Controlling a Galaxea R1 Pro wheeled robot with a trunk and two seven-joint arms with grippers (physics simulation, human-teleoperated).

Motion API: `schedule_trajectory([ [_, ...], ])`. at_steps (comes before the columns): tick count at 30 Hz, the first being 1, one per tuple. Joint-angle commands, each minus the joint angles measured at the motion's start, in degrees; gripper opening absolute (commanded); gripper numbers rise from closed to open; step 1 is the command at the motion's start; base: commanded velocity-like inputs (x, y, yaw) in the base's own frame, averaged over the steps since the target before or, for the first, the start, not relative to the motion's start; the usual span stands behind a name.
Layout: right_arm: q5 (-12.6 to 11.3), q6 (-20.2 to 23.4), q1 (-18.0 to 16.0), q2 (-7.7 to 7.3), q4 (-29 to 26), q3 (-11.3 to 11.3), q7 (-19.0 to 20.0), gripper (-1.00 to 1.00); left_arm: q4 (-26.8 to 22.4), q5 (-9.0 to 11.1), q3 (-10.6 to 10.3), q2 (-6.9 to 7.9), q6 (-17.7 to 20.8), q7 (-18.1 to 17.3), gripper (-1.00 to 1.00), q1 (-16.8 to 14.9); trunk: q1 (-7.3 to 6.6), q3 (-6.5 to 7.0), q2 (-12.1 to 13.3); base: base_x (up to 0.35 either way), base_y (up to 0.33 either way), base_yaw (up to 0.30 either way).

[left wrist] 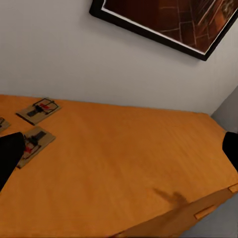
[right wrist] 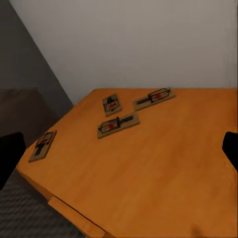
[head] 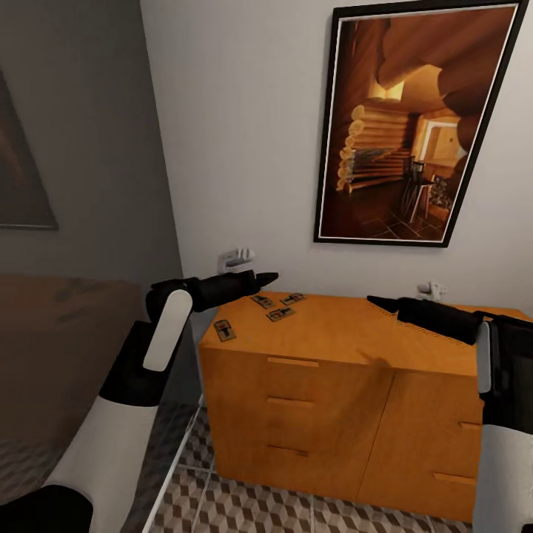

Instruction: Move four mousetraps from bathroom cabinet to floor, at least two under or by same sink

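Four mousetraps lie on top of the orange-brown cabinet [head: 333, 348], toward its left end: one alone near the left edge [head: 224, 330] and three in a cluster [head: 262, 301], [head: 280, 314], [head: 293, 298]. My left gripper [head: 270, 278] hovers just above and left of the cluster; its dark fingers [left wrist: 10, 154] stand wide apart, open and empty, with a trap [left wrist: 32, 144] beside one finger. My right gripper [head: 374, 300] hangs over the middle of the cabinet top, open and empty. The right wrist view holds all four traps, from the lone one [right wrist: 43, 146] to the cluster [right wrist: 118, 124].
A large dark-framed picture [head: 414, 126] hangs on the white wall behind the cabinet. Small white parts of my grippers show just above the cabinet top. A glass panel edge [head: 178, 459] runs down at the left. Cube-patterned floor tiles [head: 244, 511] lie below the drawers.
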Motion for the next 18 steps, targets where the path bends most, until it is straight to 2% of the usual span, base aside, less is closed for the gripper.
schedule_trajectory([
  [1, 0.70, 0.36, -1.02, 0.01, 0.16, 0.11, -1.09, 1.00, -0.02, 0.25, 0.07, 0.33, 0.52, 2.01, 1.00, -0.10, 0.00, -0.07, -0.04, 0.000, 0.000, 0.000],
  [3, 1.03, 0.38, -1.80, 0.01, 0.38, 0.36, -3.53, 1.00, -0.01, 0.07, 0.10, 0.80, 0.70, 4.17, 1.00, -0.20, 0.00, -0.07, -0.04, 0.000, 0.000, 0.000],
  [4, 1.57, 0.33, -2.46, 0.01, 0.64, 0.70, -7.03, 1.00, -0.01, -0.16, 0.12, 1.28, 0.81, 6.76, 1.00, -0.38, 0.00, -0.07, -0.04, 0.000, 0.000, 0.000],
  [6, 2.33, 0.21, -3.05, 0.12, 0.91, 1.15, -11.74, 1.00, 0.00, -0.33, 0.14, 1.66, 0.89, 9.78, 1.00, -0.65, 0.00, -0.07, -0.04, 0.000, 0.000, 0.000],
  [7, 2.97, 0.00, -3.58, 0.52, 1.23, 1.74, -17.54, 1.00, 0.02, -0.44, 0.15, 1.93, 0.94, 13.24, 1.00, -0.95, 0.00, -0.07, -0.04, 0.000, 0.000, 0.000],
  [10, 3.44, -0.65, -4.16, 1.71, 1.72, 2.88, -27.41, 1.00, 0.08, -0.54, 0.14, 2.15, 0.98, 19.02, 1.00, -1.34, 0.00, -0.07, -0.04, 0.000, 0.000, 0.000],
  [11, 3.54, -1.56, -4.38, 2.79, 2.03, 3.82, -34.02, 1.00, 0.15, -0.57, 0.10, 2.18, 0.96, 23.01, 1.00, -1.53, 0.00, -0.07, -0.04, 0.000, 0.000, 0.000],
  [13, 3.60, -2.97, -4.56, 4.11, 2.27, 4.83, -40.23, 1.00, 0.24, -0.56, 0.04, 2.09, 0.93, 26.85, 1.00, -1.69, 0.00, -0.07, -0.04, 0.000, 0.000, 0.000],
  [14, 3.61, -4.74, -4.67, 5.52, 2.46, 5.84, -45.77, 1.00, 0.38, -0.56, -0.01, 1.95, 0.84, 30.40, 1.00, -1.83, 0.00, -0.07, -0.04, 0.000, 0.000, 0.000],
  [16, 3.64, -6.68, -4.71, 6.85, 2.63, 6.71, -50.57, 1.00, 0.59, -0.55, -0.04, 1.84, 0.71, 33.50, 1.00, -2.02, 0.00, -0.07, -0.04, 0.000, 0.000, 0.000],
  [17, 3.67, -8.58, -4.74, 7.92, 2.77, 7.39, -54.57, 1.00, 0.99, -0.54, -0.10, 1.75, 0.62, 35.97, 1.00, -2.27, 0.00, -0.07, -0.04, 0.000, 0.000, 0.000],
  [18, 3.67, -9.48, -4.71, 8.34, 2.85, 7.63, -56.26, 1.00, 1.28, -0.54, -0.11, 1.71, 0.56, 36.99, 1.00, -2.38, 0.00, -0.07, -0.04, 0.000, 0.000, 0.000],
])
